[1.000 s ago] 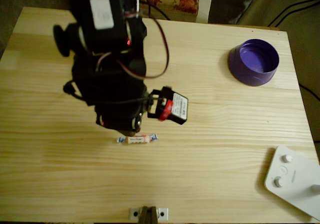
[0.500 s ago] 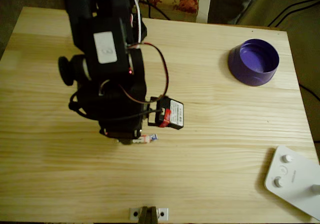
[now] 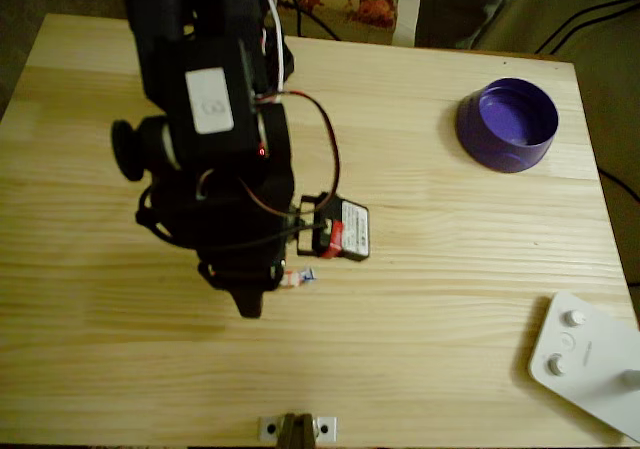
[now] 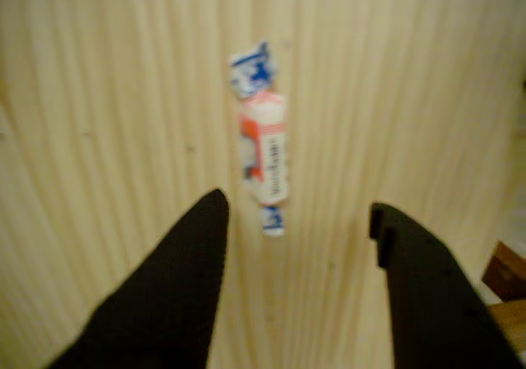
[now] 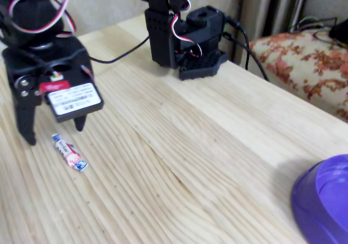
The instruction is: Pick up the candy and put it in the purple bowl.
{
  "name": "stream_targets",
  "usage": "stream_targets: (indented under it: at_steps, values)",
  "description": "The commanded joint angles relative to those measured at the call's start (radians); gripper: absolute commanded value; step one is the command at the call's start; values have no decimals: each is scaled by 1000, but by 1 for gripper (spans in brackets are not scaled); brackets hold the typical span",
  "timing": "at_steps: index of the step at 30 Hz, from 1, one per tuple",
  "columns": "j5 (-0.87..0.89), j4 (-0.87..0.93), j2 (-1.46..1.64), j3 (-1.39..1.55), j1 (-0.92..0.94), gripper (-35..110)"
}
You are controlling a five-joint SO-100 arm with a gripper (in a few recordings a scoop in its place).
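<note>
Claw (image 4: 297,213) spread wide, both black fingers pointing down at the wooden counter (image 3: 420,269), nothing pinched between them. In the wrist view the candy (image 4: 265,157) lies flat on the counter just ahead of the fingertips, in line with the gap, its long axis running with the wood grain; only its near twisted end reaches in between the tips. Left finger (image 4: 177,287) and right finger (image 4: 427,287) both clear of the wrapper.

In the fixed view the candy (image 5: 69,151) sits on the counter between and slightly forward of the claw (image 5: 54,132) tips.

From overhead, the arm covers most of the candy (image 3: 300,277). Purple bowl (image 3: 508,124) stands well apart from the candy, toward the counter's far right corner.
</note>
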Motion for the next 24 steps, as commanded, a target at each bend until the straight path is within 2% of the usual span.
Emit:
stream_targets:
  at_steps: [1, 11, 15, 24]
  values:
    - [8, 6, -11, -118, -12, 38]
    - [46, 52, -127, -204, -32, 38]
    - [114, 55, -169, -252, -29, 38]
    - [115, 63, -173, -239, -54, 38]
